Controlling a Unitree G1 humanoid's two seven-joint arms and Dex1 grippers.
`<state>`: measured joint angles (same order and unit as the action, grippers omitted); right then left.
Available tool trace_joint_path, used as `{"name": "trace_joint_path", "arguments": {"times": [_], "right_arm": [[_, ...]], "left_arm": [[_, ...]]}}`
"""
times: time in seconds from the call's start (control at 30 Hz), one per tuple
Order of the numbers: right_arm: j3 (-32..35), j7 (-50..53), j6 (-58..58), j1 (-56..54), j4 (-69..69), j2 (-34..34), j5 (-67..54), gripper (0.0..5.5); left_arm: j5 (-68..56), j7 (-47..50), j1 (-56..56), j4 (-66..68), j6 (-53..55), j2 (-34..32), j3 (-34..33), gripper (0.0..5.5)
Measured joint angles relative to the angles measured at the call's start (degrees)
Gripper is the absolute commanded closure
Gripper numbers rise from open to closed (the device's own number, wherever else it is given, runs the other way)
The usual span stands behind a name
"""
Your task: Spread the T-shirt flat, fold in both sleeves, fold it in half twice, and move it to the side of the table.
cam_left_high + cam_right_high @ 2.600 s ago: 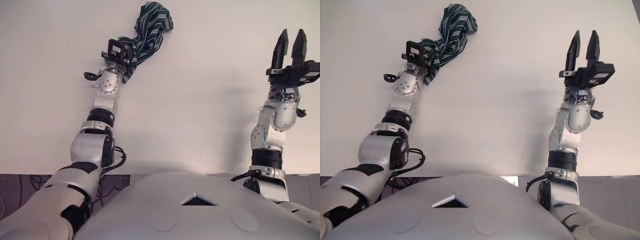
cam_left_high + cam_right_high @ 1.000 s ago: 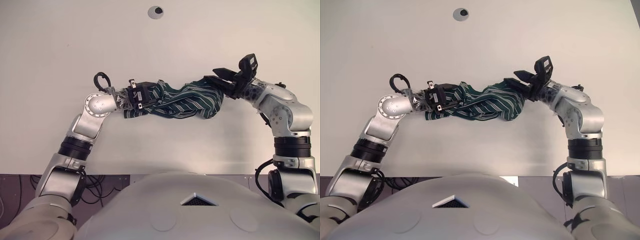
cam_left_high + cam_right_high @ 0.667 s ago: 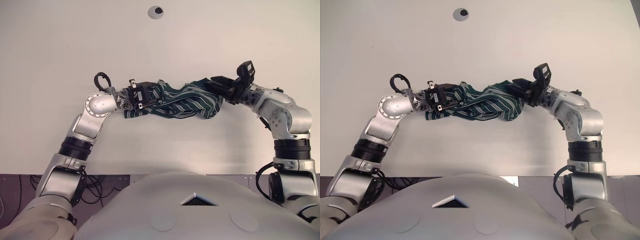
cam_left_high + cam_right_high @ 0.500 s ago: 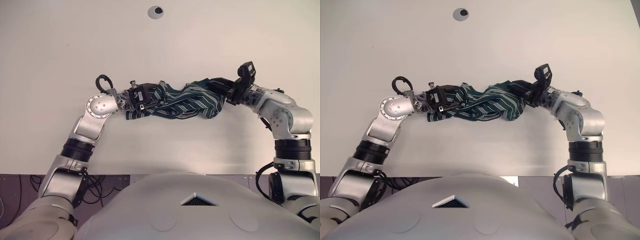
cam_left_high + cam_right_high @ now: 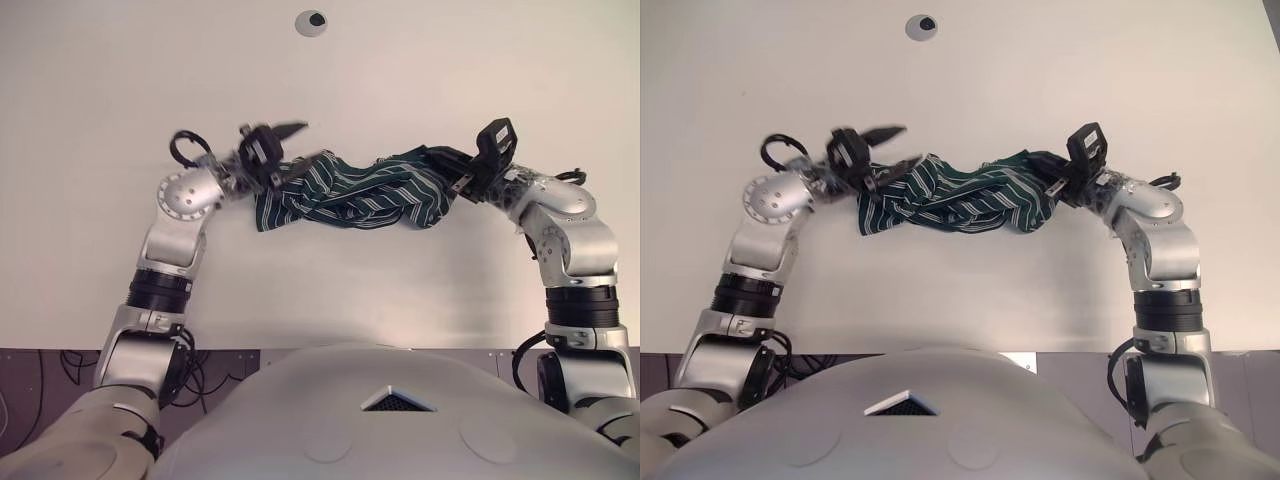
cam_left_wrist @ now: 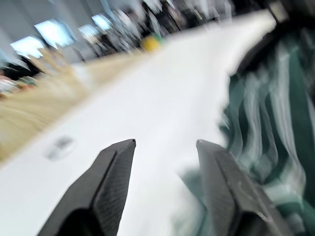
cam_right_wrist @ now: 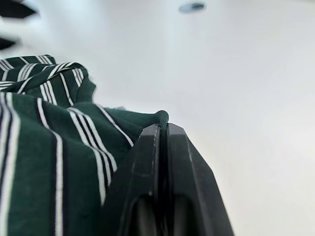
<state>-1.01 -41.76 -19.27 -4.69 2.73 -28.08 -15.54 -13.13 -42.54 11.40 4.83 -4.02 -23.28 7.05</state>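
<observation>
T-shirt (image 5: 350,195): bunched into a rope at frame centre over white table (image 5: 320,300), long axis left–right | right gripper (image 5: 438,158): clenched on right end | left gripper (image 5: 311,140): released, fingers spread just beside left end | round hole (image 5: 316,20): top centre, well apart

T-shirt (image 5: 350,192) is dark green with thin white stripes, all bunched up in a crumpled sideways rope across the table (image 5: 320,80).

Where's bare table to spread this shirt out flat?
Bare table lies beyond the T-shirt, up to the round hole, and on the near side, down to the table edge. Crowded: the middle band, where the left gripper and right gripper flank the bunched shirt.
</observation>
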Motion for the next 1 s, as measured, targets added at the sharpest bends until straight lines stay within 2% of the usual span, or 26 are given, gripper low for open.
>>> {"name": "trace_joint_path", "arguments": {"times": [0.2,0.33,0.4,0.47,0.67,0.87,0.97,1.0], "right_arm": [[3.45,-3.81,18.62,-1.13,4.97,0.17,-0.98,5.49],[6.28,-8.81,22.22,-0.98,10.00,0.06,-8.04,5.49],[7.83,-12.82,21.63,0.22,13.37,-1.22,-14.08,5.49],[8.92,-17.72,19.94,3.19,16.61,-4.44,-18.92,5.49],[10.91,-25.84,14.87,12.01,22.70,-8.96,-27.17,5.49],[11.54,-25.40,13.66,12.81,24.38,-8.98,-27.22,5.49],[11.61,-24.10,12.18,12.33,24.91,-8.98,-27.24,5.49],[11.66,-23.81,11.94,12.01,24.99,-8.98,-27.25,5.50]], "left_arm": [[-15.52,1.97,7.95,-1.34,8.56,0.63,-13.56,3.24],[-18.37,0.33,8.01,-2.96,9.73,0.69,-15.16,3.24],[-16.82,-2.75,5.73,-3.01,6.77,0.79,-13.64,3.24],[-15.86,-9.80,2.21,-3.14,5.00,-0.38,-10.30,3.24],[-14.99,-21.40,-4.88,-6.07,7.31,-4.04,-3.04,3.24],[-13.29,-23.24,-10.33,-9.46,9.48,-5.62,0.48,3.24],[-7.97,-22.05,-13.20,-9.53,5.88,-5.93,2.42,3.24],[-5.44,-21.09,-13.90,-9.22,3.77,-6.03,2.97,3.05]]}}
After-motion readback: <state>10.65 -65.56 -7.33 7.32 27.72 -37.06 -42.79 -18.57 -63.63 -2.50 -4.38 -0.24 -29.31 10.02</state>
